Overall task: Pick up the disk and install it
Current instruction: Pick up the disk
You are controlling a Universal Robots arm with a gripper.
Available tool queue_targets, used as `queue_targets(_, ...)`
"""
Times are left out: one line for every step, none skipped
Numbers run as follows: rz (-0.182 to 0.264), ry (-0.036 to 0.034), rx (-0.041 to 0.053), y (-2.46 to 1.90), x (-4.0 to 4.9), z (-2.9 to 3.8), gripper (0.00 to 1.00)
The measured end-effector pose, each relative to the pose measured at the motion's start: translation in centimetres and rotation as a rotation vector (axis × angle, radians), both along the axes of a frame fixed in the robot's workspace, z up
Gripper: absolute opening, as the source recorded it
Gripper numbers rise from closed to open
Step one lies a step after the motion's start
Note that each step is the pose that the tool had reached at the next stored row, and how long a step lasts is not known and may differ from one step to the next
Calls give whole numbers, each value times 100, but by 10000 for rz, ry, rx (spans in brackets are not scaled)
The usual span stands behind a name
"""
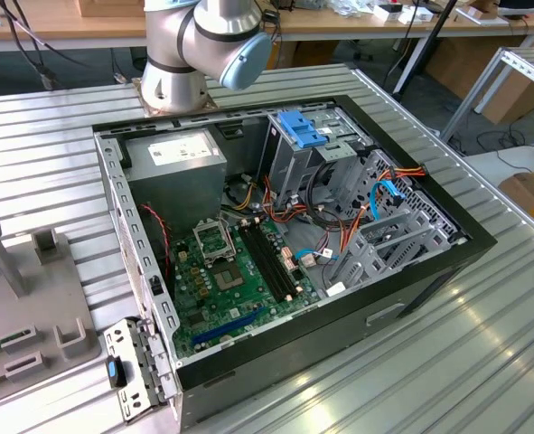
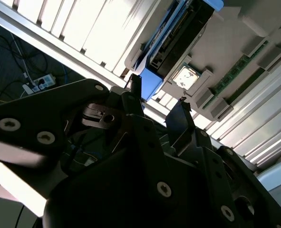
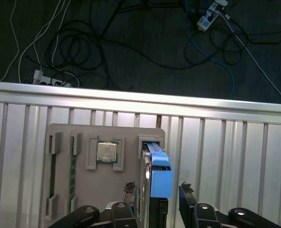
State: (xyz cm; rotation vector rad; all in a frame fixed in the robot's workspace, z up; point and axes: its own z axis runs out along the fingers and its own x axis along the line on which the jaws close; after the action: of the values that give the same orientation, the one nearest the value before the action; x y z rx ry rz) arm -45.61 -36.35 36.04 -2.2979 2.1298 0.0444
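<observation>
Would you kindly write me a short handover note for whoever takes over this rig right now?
Tool: open, straddling the disk, not closed on it.
Disk: standing on edge in its slot in the grey tray, outside the computer case.
Done: tool lined up on the disk.
Left: disk not gripped, not lifted, not installed.

Gripper (image 3: 157, 189) facing down, jaws apart

Smooth blue plastic framing the disk (image 3: 160, 176)
</observation>
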Motion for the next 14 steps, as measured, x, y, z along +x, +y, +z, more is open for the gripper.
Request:
queue_targets(0,-1,1,0,0,-6,48)
queue_targets(0,2,-1,0,0,-7,48)
queue_targets(0,2,-1,0,0,-7,48)
queue_targets(0,3,-2,0,0,-7,48)
queue_targets(0,2,-1,0,0,-13,48)
queue_targets(0,3,-1,0,0,-19,48)
queue_targets(0,2,-1,0,0,-19,48)
queue_targets(0,2,-1,0,0,-20,48)
queue_targets(0,1,0,0,0,-23,48)
queue_targets(0,0,0,0,0,-25,48)
queue_targets(0,1,0,0,0,-26,48)
queue_targets(0,3,-1,0,0,-25,48)
queue_targets(0,3,-2,0,-1,-26,48)
queue_targets(0,3,-2,0,0,-26,48)
